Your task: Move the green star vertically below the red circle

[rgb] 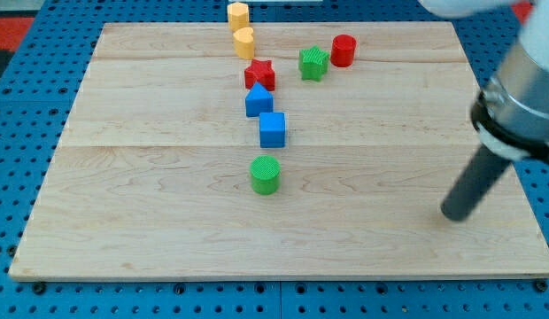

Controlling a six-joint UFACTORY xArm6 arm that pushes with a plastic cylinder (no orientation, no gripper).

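Camera view, left to right on the table: a yellow hexagonal block and a yellow heart at the top, a red star, blue triangle block, blue cube and green cylinder below. The green star sits just left of the red circle, nearly touching. There is no pincer, only my tip, well apart at lower right. I judge it best to come in from the star's upper left and push it down-right, steering clear of the circle.
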